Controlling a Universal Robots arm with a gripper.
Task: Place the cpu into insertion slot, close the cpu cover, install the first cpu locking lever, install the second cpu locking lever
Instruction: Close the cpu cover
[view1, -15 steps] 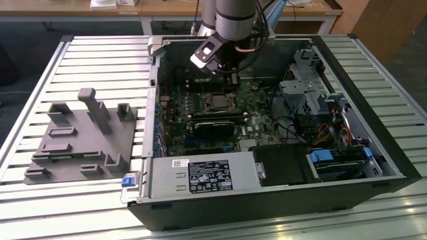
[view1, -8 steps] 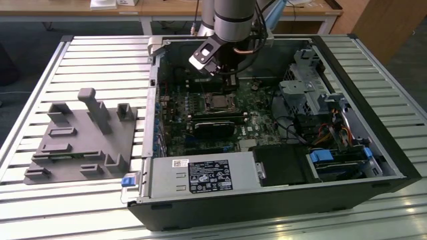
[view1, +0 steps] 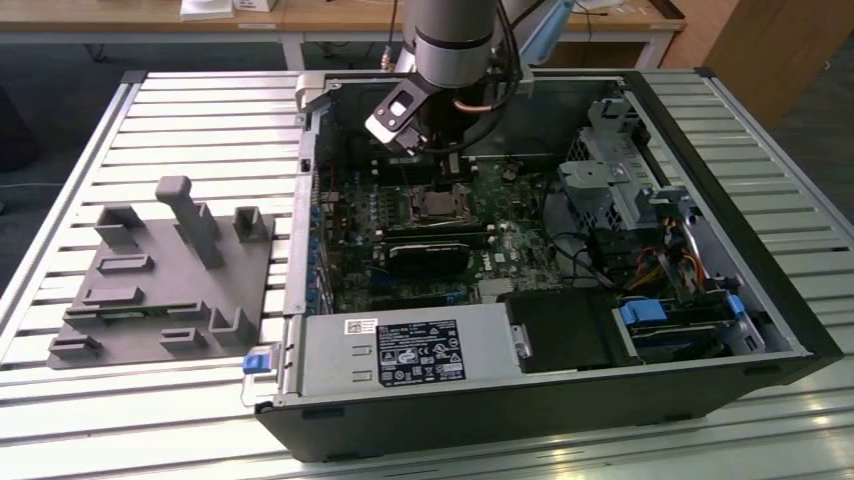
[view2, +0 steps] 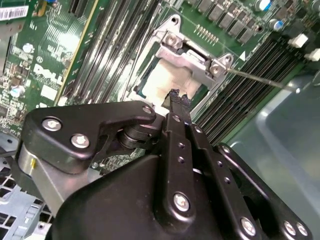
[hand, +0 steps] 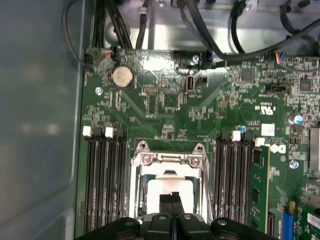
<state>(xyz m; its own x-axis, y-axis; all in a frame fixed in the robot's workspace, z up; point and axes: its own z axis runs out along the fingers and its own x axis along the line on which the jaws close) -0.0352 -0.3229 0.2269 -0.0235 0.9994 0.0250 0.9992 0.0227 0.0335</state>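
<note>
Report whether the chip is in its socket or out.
In. The chip lies flat within the metal frame, pale face up, with the shut end effector right over it.

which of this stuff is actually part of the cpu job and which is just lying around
Job in hand:
small pale silver-grey square cpu; thin silvery metal cpu cover frame; thin metal locking lever rod; black gripper, at the cpu.

Just lying about:
grey plastic fixture block; silver metal power supply box; round silver coin battery; long black memory slots.
</note>
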